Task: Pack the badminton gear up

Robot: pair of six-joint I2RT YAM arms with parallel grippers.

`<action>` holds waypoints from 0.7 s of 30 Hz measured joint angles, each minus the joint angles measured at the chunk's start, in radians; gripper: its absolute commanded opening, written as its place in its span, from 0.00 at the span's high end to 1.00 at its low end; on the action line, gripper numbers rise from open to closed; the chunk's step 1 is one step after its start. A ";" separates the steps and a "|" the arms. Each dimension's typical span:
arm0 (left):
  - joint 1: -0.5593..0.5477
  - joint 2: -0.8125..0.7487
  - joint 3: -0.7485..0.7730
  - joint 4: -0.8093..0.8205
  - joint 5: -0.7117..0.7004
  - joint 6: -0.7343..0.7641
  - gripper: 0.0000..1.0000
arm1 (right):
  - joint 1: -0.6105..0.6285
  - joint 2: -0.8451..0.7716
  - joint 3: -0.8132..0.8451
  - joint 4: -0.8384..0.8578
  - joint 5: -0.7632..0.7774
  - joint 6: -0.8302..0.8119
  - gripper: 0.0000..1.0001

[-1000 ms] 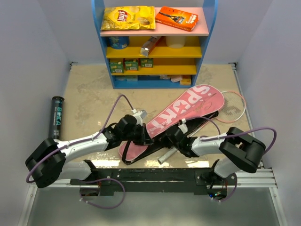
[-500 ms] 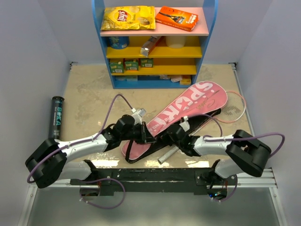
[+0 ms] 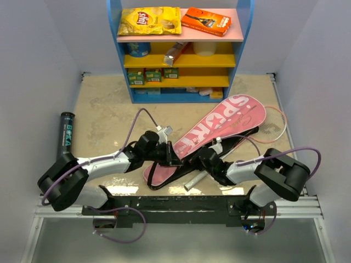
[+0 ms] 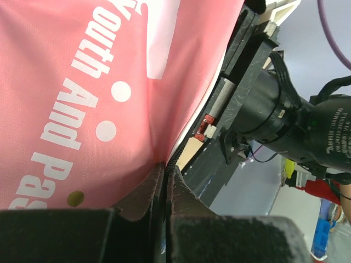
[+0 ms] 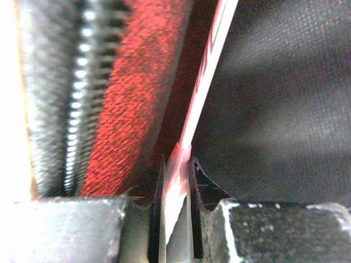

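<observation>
The pink bag (image 3: 219, 125) lettered SPORT lies slantwise, its black underside (image 3: 241, 139) showing along the right edge. My left gripper (image 3: 176, 160) is shut on the bag's zip edge; in the left wrist view the pink cloth (image 4: 82, 82) fills the frame above the pinched jaws of that gripper (image 4: 164, 175). My right gripper (image 3: 204, 159) is shut on a racket's thin shaft (image 5: 211, 60) inside the bag mouth. The racket's handle (image 3: 196, 179) sticks out near me, and its head (image 3: 276, 125) peeks out past the bag. The black tube (image 3: 66, 137) lies far left. No shuttlecock shows.
A blue and yellow shelf unit (image 3: 178, 60) stands at the back, with a yellow crisp packet (image 3: 149, 21) and an orange box (image 3: 206, 21) on top. Grey walls close both sides. The arms' black base rail (image 3: 175, 205) runs along the near edge.
The bag's wide end has shifted slightly to the back right, over more of the racket head. Both grippers have edged forward with it and stay shut.
</observation>
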 measured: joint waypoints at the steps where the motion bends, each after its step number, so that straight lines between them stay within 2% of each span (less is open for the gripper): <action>1: 0.006 0.008 -0.003 0.005 0.004 0.005 1.00 | 0.000 0.011 0.000 0.013 -0.002 0.000 1.00; 7: 0.017 0.036 -0.003 0.010 0.006 0.047 1.00 | -0.001 0.060 -0.003 0.084 -0.003 -0.002 1.00; 17: 0.024 0.085 0.002 0.002 -0.008 0.114 1.00 | -0.004 0.305 -0.090 0.572 -0.017 0.000 1.00; 21: 0.033 0.089 0.005 -0.010 -0.010 0.122 1.00 | -0.006 0.389 -0.090 0.700 -0.021 -0.005 1.00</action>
